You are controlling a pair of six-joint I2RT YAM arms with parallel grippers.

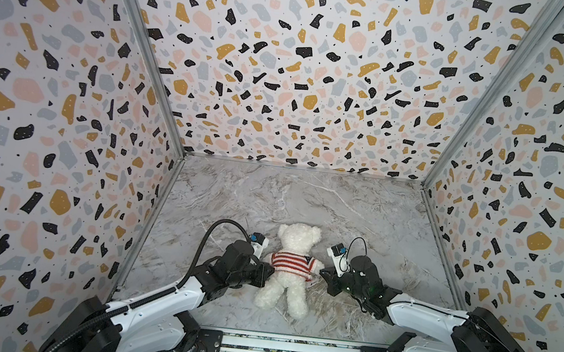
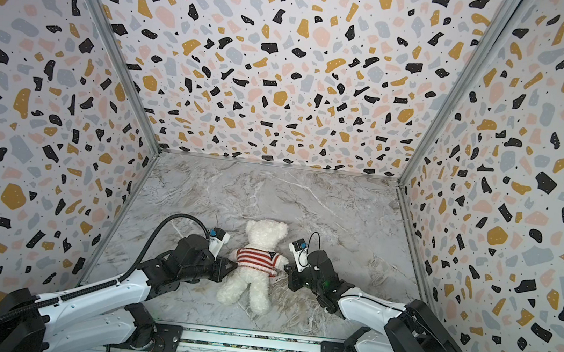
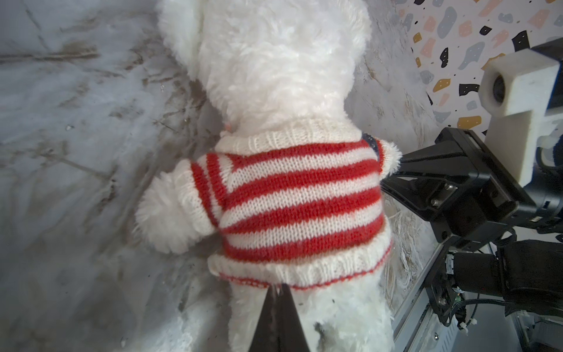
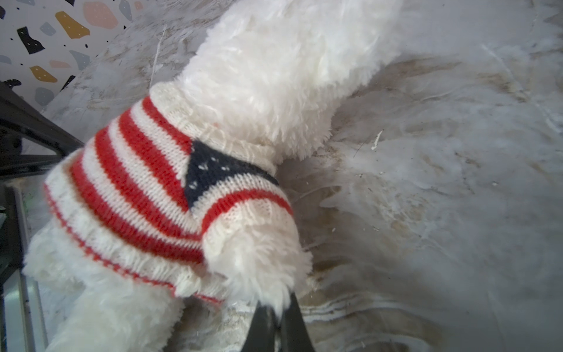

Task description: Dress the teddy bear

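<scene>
White and fluffy, the teddy bear point(image 1: 298, 239) lies near the middle of the marble-look table point(image 1: 342, 206), head far and legs near. It wears a red-and-white striped knit sweater point(image 1: 290, 263) with a navy patch point(image 4: 213, 170). Close on either side, the left gripper point(image 3: 278, 300) touches the sweater's hem with jaws together, and the right gripper point(image 4: 275, 317), jaws together, meets the fur of a paw point(image 4: 256, 265). Whether either pinches anything I cannot tell. Terrazzo-print walls point(image 1: 288, 57) enclose three sides.
</scene>
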